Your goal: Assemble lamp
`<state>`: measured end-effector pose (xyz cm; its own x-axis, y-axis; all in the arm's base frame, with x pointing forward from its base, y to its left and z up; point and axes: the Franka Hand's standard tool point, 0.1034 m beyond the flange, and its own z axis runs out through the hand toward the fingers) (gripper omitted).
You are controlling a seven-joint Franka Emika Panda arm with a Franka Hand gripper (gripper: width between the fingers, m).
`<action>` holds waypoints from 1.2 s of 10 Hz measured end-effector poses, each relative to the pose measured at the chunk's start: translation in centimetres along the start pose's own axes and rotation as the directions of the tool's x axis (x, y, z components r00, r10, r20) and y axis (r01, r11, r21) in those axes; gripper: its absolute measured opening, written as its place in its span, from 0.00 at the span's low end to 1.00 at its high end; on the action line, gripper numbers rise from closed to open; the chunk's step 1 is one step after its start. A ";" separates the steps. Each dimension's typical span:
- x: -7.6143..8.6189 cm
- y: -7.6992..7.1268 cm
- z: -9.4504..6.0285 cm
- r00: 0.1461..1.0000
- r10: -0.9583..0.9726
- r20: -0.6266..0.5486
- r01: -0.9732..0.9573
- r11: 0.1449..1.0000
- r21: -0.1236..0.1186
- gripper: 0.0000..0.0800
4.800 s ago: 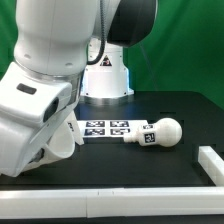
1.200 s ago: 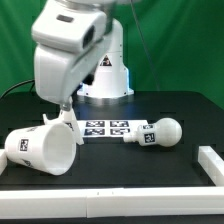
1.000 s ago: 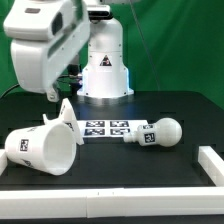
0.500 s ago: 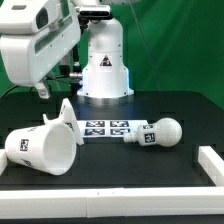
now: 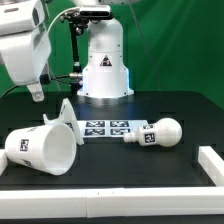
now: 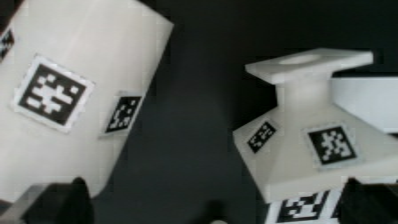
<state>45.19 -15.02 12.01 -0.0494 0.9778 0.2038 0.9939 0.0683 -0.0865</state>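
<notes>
Working outward from the near edge on the exterior view's dial, I see a white rail (image 5: 205, 163) at 4 o'clock on the black table (image 5: 130, 172). At 8 o'clock the shade (image 5: 40, 148) lies on its side, with its wide mouth turned toward the camera and the exterior view's right. Its narrow tagged end points to the exterior view's left. From the shade, the small flared base (image 5: 65, 113) sits at 1 o'clock, just behind the rim of the mouth. In the wrist view the shade (image 6: 71, 100) and the base (image 6: 311, 135) are side by side with their square tags facing the camera. A strip of dark table runs between them, so I read them as close together but not touching. A little past the base, just below the dial's centre, the marker board (image 5: 105, 128) lies flat. At its 3 o'clock end lies the bulb (image 5: 162, 132), on its side. The bulb's tagged stem points toward the board and its round head points to the exterior view's right. I cannot tell whether the stem touches the board. Farther back at 12 o'clock is the white pedestal (image 5: 103, 70) with its triangle logo, in front of a green backdrop (image 5: 180, 40). At 10 o'clock the arm (image 5: 20, 45) hangs over the table's far corner. Its gripper (image 5: 39, 93) is above the shade and the base and well clear of both. Its jaws are spread wide with nothing between them, and two dark fingertips show at the edge of the wrist view.
</notes>
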 end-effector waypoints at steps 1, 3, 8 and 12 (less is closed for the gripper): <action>-0.3 -0.8 0.3 0.999 0.028 -0.024 -0.029 1.000 -0.006 0.87; -0.4 -0.8 0.4 0.999 0.033 -0.021 -0.033 0.999 0.000 0.87; -1.1 -3.4 3.1 0.983 -0.182 -0.021 0.181 0.982 -0.049 0.87; -1.6 -3.7 3.2 0.987 -0.162 -0.019 0.161 0.986 -0.043 0.87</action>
<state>41.30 -16.26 8.92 -0.2080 0.9499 0.2334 0.9763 0.2164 -0.0106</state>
